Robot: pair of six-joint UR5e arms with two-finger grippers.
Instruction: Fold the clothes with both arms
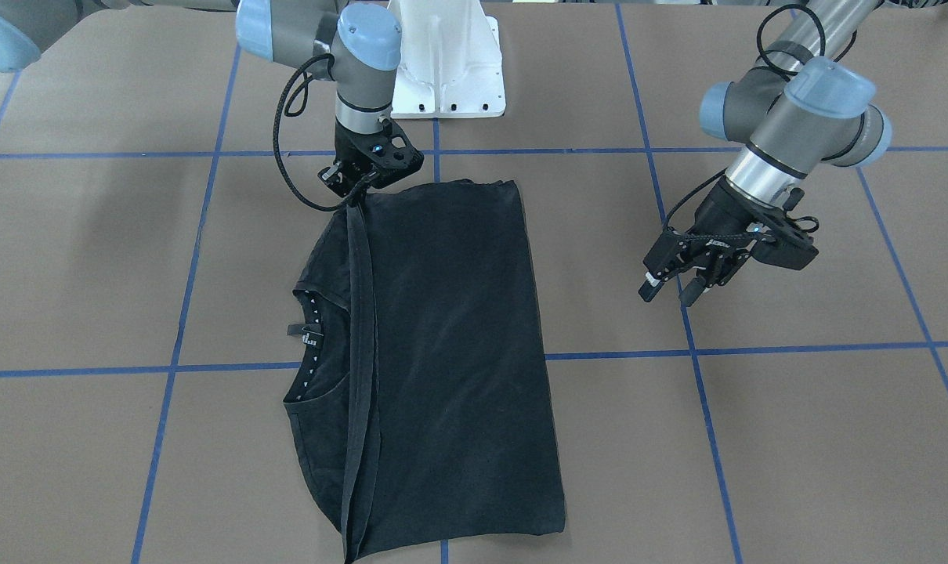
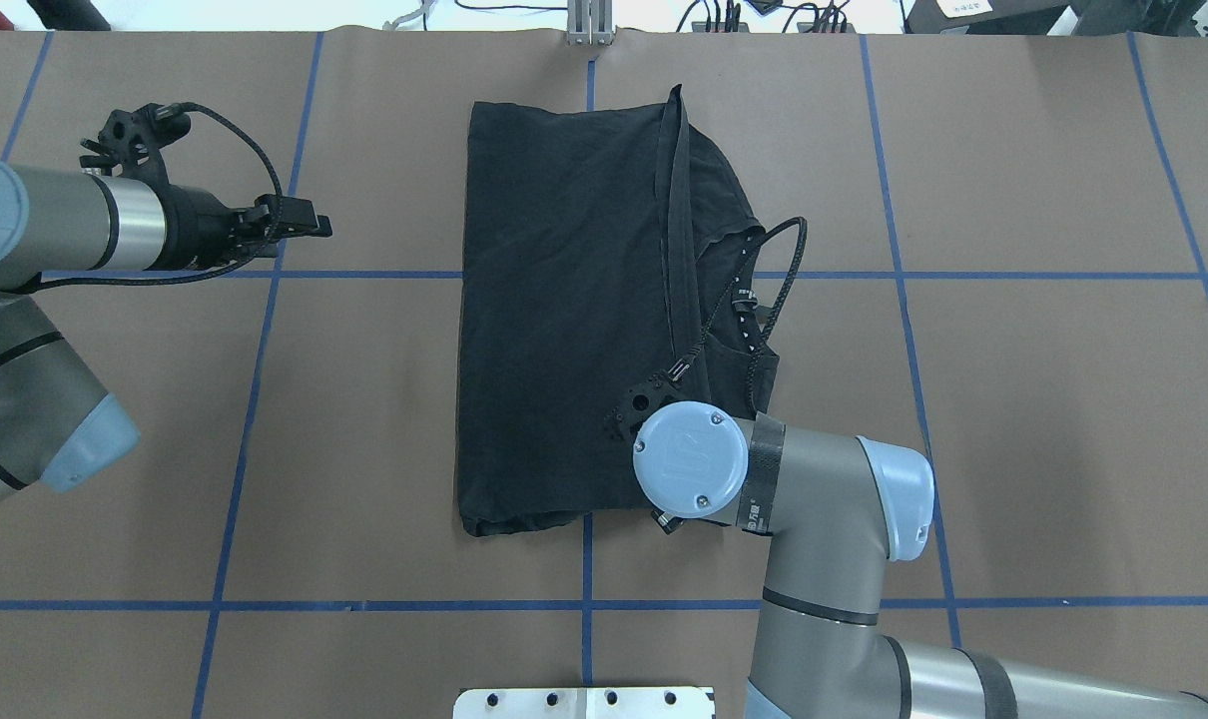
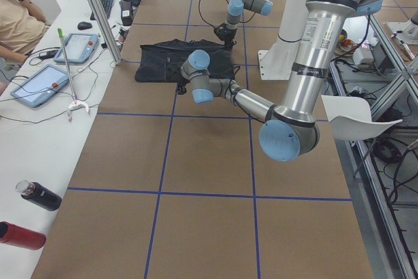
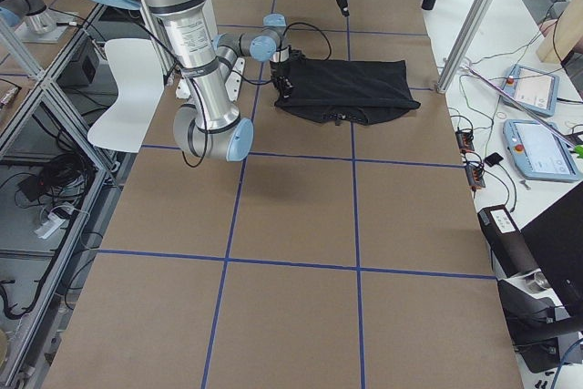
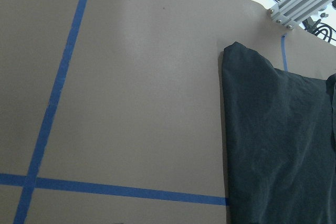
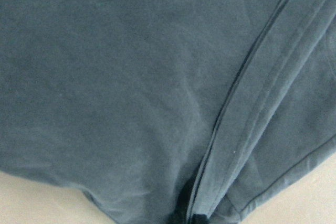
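The black T-shirt [image 1: 450, 352] lies folded lengthwise on the brown table, collar and small white logo [image 1: 310, 338] showing on one side. Seen from overhead, the T-shirt [image 2: 564, 300] sits mid-table. My right gripper [image 1: 355, 192] is at the shirt's corner nearest the robot, closing on the hem strip, which rises to a point at its fingertips. From overhead its wrist [image 2: 689, 459] hides the fingers. In the right wrist view dark fabric [image 6: 131, 77] fills the frame. My left gripper [image 1: 666, 288] hovers open and off to the side, well clear of the cloth [image 5: 283, 145].
The white pedestal base [image 1: 446, 63] stands just behind the shirt. Blue tape lines [image 2: 265, 275] grid the table. An aluminium post [image 5: 299, 1] is at the far edge. A side bench holds tablets [image 3: 39, 86] and bottles [image 3: 39, 195]; a person sits there.
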